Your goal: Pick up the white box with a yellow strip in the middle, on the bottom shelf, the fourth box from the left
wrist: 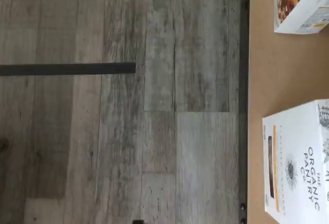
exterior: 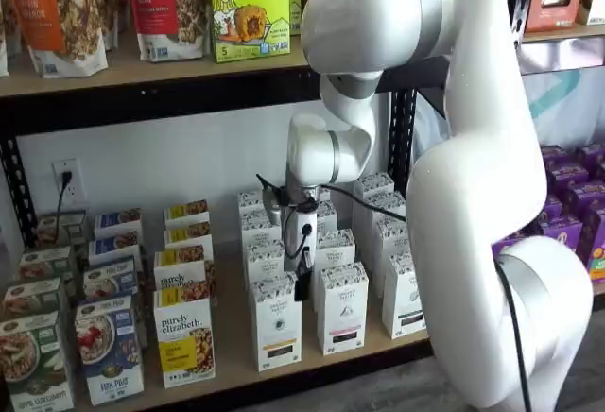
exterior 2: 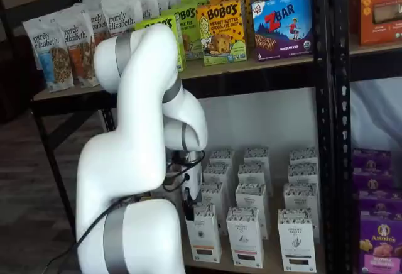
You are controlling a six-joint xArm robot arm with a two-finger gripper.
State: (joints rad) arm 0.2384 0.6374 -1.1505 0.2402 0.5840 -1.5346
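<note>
White box (exterior: 277, 323) stands upright at the bottom shelf (exterior: 312, 367) front edge, untouched. Gripper (exterior: 302, 284) hangs just above and beside it; fingers side-on, log-wide jaws read open, holding nothing.

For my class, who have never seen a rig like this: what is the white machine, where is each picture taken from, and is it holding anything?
The white machine is a jointed robot arm. Two pictures come from fixed cameras facing the shelves; the third looks down from the arm's wrist at the floor and the edge of the bottom shelf. That shelf carries rows of boxed goods. The arm's black fingers hang just above the front white box with a yellow strip. Seen side-on, they hide their gap, but they are spread wide and hold nothing.
</note>
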